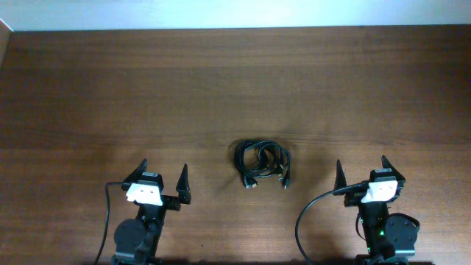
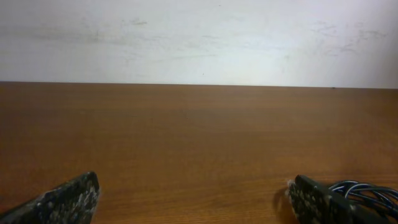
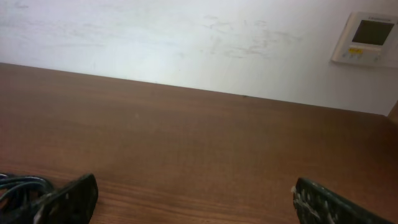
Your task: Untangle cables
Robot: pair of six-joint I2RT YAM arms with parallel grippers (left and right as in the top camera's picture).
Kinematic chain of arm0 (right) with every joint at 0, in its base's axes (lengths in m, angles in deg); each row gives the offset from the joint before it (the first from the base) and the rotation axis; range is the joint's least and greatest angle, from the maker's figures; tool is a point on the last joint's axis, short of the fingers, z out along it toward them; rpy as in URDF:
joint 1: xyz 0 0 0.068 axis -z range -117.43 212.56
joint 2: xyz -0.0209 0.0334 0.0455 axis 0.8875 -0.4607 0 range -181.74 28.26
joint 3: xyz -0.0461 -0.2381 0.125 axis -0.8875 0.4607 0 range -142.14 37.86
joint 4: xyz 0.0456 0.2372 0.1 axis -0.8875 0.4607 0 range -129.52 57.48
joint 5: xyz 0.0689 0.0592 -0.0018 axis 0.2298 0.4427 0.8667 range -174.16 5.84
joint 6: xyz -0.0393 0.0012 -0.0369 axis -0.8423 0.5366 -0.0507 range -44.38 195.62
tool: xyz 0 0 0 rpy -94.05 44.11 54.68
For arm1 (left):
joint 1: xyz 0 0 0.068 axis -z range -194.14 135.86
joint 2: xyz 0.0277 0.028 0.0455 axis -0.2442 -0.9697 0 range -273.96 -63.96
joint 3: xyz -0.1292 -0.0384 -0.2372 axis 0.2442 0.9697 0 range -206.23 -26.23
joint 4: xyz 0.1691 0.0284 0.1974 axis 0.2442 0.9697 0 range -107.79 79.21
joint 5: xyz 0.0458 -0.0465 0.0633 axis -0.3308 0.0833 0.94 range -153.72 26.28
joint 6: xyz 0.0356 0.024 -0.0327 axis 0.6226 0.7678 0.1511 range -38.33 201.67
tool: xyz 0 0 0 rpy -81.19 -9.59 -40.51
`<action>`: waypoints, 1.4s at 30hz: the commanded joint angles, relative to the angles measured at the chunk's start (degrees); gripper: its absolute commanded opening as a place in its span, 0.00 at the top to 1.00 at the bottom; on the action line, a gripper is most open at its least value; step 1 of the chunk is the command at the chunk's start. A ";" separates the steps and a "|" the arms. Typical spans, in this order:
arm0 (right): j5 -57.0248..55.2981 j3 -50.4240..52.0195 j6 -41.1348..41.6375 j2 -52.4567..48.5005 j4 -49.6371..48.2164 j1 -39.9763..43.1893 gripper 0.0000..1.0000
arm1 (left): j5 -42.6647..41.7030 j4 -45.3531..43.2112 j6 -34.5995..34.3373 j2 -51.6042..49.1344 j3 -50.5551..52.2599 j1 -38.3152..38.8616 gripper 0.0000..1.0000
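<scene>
- Left end effector (image 1: 164, 169), lower left of the overhead frame: jaws wide apart, holding nothing.
- Right end effector (image 1: 361, 165), lower right: also spread wide, empty.
- Cables (image 1: 263, 163): looped bundle at lower centre, between both, touching neither.
- Tabletop (image 1: 235, 81) stretches above the bundle to its far edge at the top.

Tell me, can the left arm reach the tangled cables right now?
Probably yes: the cables lie on the bare table, forward and to the right of the open left claw, with nothing standing between them.

Dark wood table (image 1: 235, 81) meets a scuffed white wall (image 2: 199, 37) bearing a thermostat (image 3: 367, 38)
</scene>
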 commanded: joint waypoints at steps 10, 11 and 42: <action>-0.92 0.28 0.48 0.22 0.28 0.31 0.01 | -0.04 0.33 0.70 0.26 0.11 -0.39 0.01; -0.92 0.28 0.48 0.22 0.28 0.31 0.01 | -0.02 0.31 0.72 0.26 0.11 -0.39 0.01; -0.92 0.28 0.48 0.22 0.28 0.31 0.01 | -3.98 14.14 0.70 -48.83 -27.28 -0.33 0.01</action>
